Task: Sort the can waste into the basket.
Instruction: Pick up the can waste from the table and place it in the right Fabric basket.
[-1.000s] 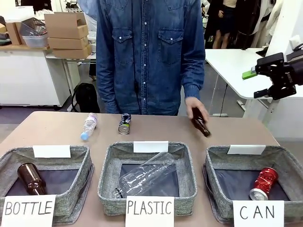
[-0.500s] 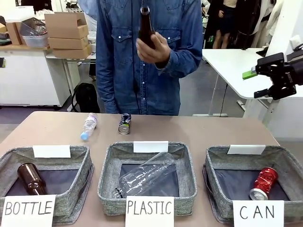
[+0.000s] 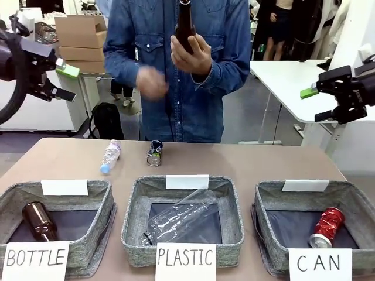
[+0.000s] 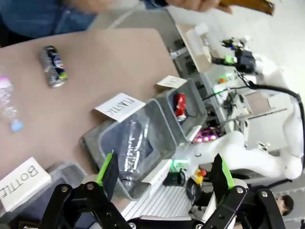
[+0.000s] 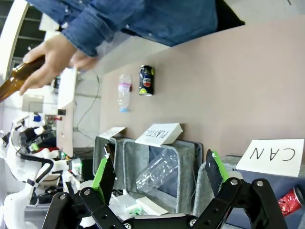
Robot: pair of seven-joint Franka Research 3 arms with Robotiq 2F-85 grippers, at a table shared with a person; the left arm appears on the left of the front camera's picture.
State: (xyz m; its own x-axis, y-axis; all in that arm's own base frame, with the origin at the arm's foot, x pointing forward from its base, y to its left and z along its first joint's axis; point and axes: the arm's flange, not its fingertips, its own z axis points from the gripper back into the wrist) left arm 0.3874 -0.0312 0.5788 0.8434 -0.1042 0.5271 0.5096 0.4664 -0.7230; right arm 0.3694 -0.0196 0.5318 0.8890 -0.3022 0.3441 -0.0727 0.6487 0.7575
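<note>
A tan desk runs across the room. A person in a denim shirt stands at its far side, and cardboard boxes are stacked behind on the left. Three grey baskets line the near edge. The right one, the basket signed "CAN", holds the red can, which lies tilted on the dark lining. The black-blue can lies on its side on the bare desk at the far side, left of centre, just right of a small clear plastic bottle. The middle basket, signed "PLASTIC", holds a large clear bottle. The left basket, signed "BOTTLE", holds a brown bottle. The person's hand grips another brown glass bottle upright at chest height. The left tool hangs high at the left, jaws spread wide, holding nothing. The right tool hangs high at the right, likewise wide apart and empty.
</note>
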